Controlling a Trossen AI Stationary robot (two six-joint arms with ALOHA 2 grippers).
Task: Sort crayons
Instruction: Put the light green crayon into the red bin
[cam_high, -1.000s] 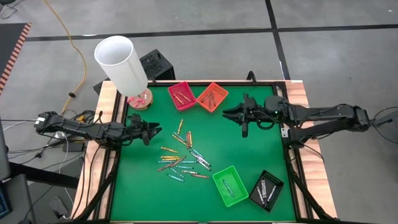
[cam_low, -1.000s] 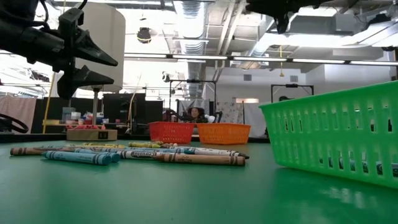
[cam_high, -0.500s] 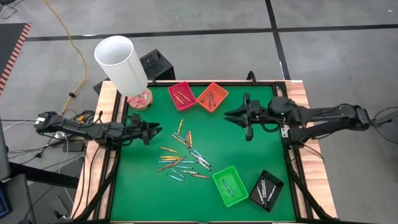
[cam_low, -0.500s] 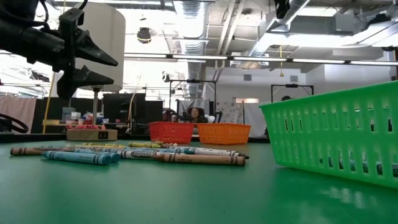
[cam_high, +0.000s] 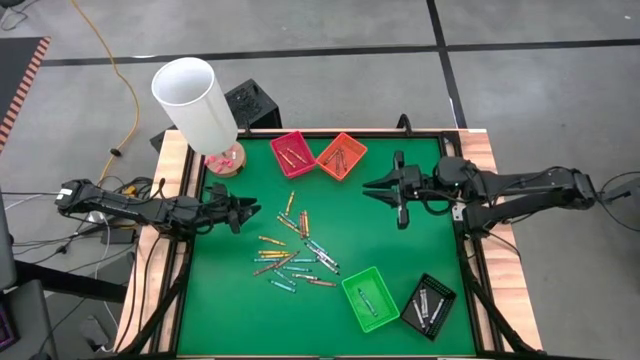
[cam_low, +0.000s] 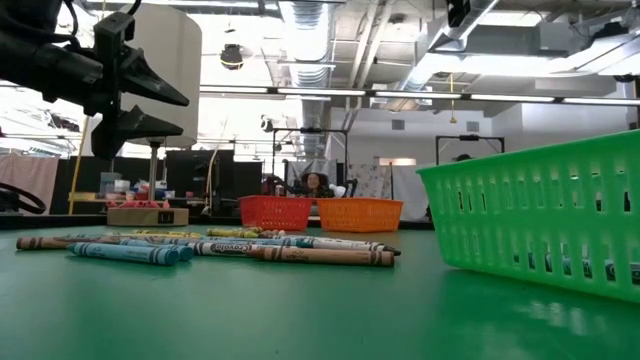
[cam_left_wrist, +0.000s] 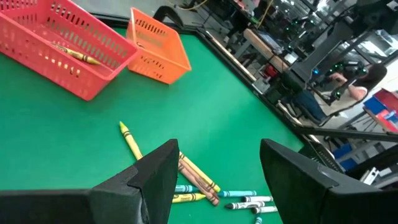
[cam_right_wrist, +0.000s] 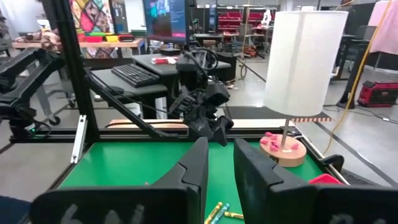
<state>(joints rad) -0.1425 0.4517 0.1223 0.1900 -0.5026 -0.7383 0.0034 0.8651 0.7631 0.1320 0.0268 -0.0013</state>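
Several crayons (cam_high: 295, 255) lie loose in a scatter on the green mat, near its middle; they also show in the low view (cam_low: 230, 248) and the left wrist view (cam_left_wrist: 193, 180). My left gripper (cam_high: 255, 212) hovers open at the mat's left side, pointing at the scatter, with nothing between its fingers (cam_left_wrist: 214, 162). My right gripper (cam_high: 365, 186) hangs high over the mat's far right part, pointing toward the table's left edge. A narrow gap shows between its fingers (cam_right_wrist: 221, 155), and nothing is in it.
A red tray (cam_high: 292, 153) and an orange tray (cam_high: 341, 155) stand at the far edge with crayons in them. A green tray (cam_high: 371, 298) and a black tray (cam_high: 428, 306) stand near right. A white cylinder on a wooden base (cam_high: 195, 102) stands at the far left corner.
My right gripper has rolled a little about the line it points along, staying high over the mat's far right part. The crayons and the left arm have kept still.
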